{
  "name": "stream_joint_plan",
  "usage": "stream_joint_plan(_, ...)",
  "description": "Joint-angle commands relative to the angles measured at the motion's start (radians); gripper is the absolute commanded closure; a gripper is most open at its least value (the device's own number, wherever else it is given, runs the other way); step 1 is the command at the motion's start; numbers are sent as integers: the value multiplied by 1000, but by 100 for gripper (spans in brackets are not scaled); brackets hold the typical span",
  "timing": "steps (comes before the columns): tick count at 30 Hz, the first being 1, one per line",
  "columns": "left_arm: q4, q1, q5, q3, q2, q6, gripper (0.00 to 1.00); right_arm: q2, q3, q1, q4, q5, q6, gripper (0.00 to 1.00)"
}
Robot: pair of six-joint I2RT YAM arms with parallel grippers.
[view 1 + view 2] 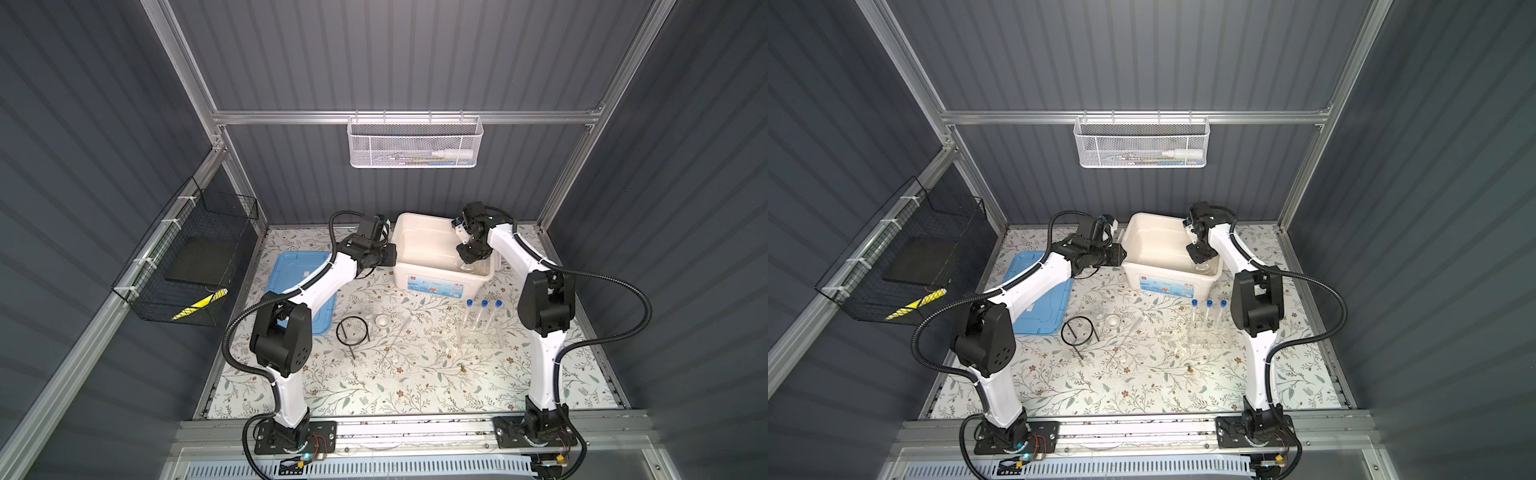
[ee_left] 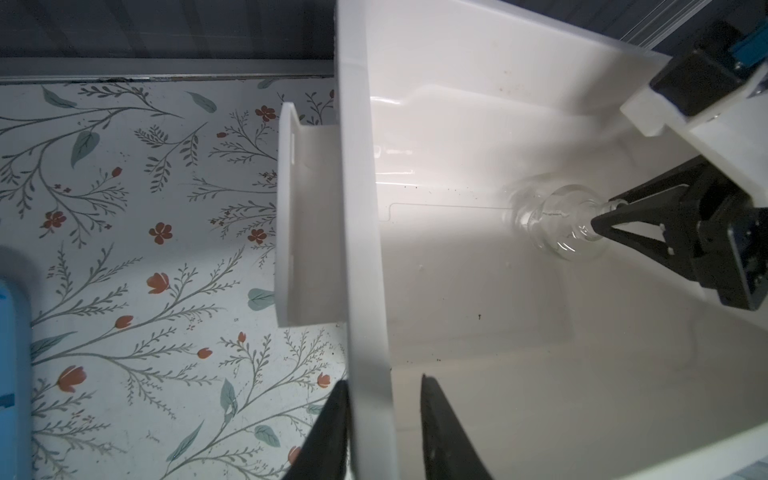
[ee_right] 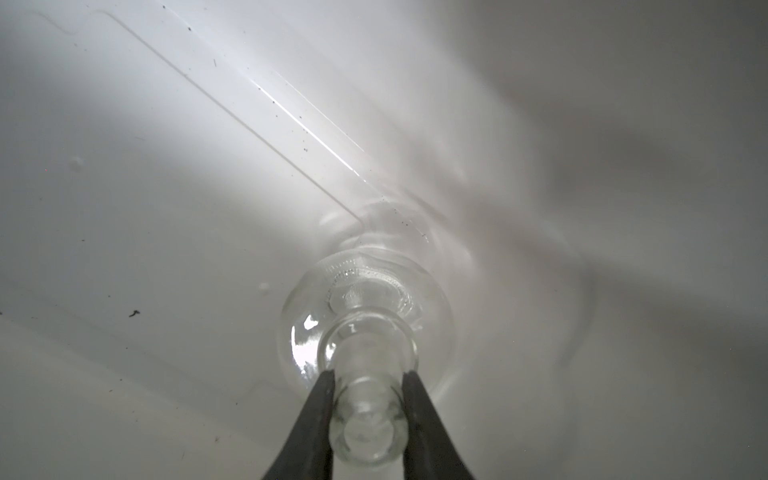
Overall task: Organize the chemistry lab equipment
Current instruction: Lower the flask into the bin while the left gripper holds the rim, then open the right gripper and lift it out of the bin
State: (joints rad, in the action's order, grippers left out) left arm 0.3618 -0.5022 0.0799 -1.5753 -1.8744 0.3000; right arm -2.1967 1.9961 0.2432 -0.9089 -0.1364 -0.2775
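Brace with the left gripper (image 2: 382,380) astride the side wall of the white plastic storage bin (image 2: 365,208) (jaws apart; pinching or not, cannot tell). Farther in, lower gently with the right gripper (image 3: 369,376) clamped on the neck of the small clear round-bellied glass flask (image 3: 365,299) inside the bin; release once settled: slick, tilted, roll-prone.

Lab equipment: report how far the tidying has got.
Done: the white bin shows nothing stowed yet. In hand: right jaws pinch the round flask by its neck inside it; left jaws straddle its wall. Left: three blue-capped test tubes in their rack, wire tripod, white dish and beaker on the table.
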Motion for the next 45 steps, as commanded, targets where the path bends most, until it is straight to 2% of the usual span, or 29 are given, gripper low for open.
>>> stream_joint_plan(1, 20, 2, 26, 5, -23, 4, 69, -36, 31, 2, -16, -8, -38, 74)
stream_joint_plan(9, 19, 2, 27, 8, -23, 4, 67, -51, 65, 0, -2, -26, -52, 57)
stream_joint_plan(23, -3, 2, 31, 27, -13, -3, 66, 3, 32, 2, 33, -59, 15, 52)
stream_joint_plan(28, -19, 2, 38, 33, -6, -10, 64, 77, -15, 5, 79, -35, 63, 41)
stream_joint_plan(32, -32, 2, 28, 44, 11, -14, 53, 136, -42, 10, 103, -4, 99, 33)
stream_joint_plan(37, -70, 2, -21, 93, 77, -17, 29, 205, -79, 23, 139, 2, 108, 18)
stream_joint_plan(43, -43, 2, -106, 122, 138, -34, 4, 268, -106, 42, 164, 35, 126, 11)
stream_joint_plan(45, -44, 2, -133, 137, 156, -33, 0, 295, -125, 58, 179, 47, 112, 10)
